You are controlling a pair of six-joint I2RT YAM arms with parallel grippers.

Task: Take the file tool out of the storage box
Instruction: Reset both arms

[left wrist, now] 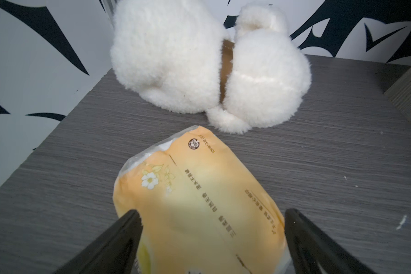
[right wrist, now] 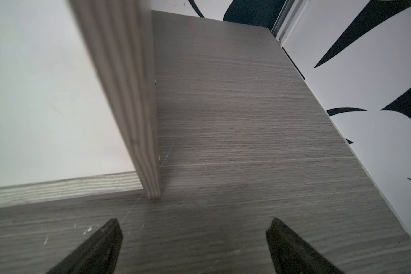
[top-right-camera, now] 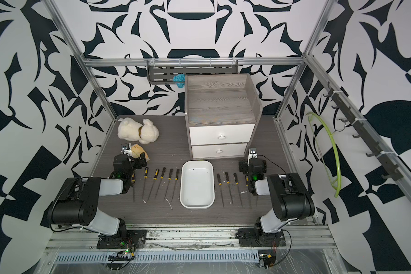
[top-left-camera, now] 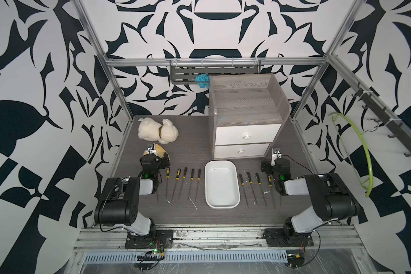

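White plastic, shallow and round-cornered, the storage box [top-left-camera: 221, 182] lies between the two grippers and a little behind their jaws, toward the arm bases. Both top views show its floor bare, with no file inside. The file tools [top-left-camera: 185, 172] lie on the table [right wrist: 223, 118] in two rows flanking the box, each row just behind one gripper, with handles toward the jaws. They are laid parallel and spaced apart, probably so that each can be gripped alone; by that layout the emptying looks done.

The left gripper [left wrist: 211, 211] has its jaws wide and lifts nothing. A yellow tissue pack [left wrist: 199, 180] lies under and ahead of them, though contact cannot be judged, and a plush dog [left wrist: 176, 59] sits beyond it.

The right gripper [right wrist: 194, 220] also stands wide, over bare table. The cabinet [right wrist: 128, 106] has its front corner just ahead and to one side, leaving an open lane between it and the wall [right wrist: 365, 83].
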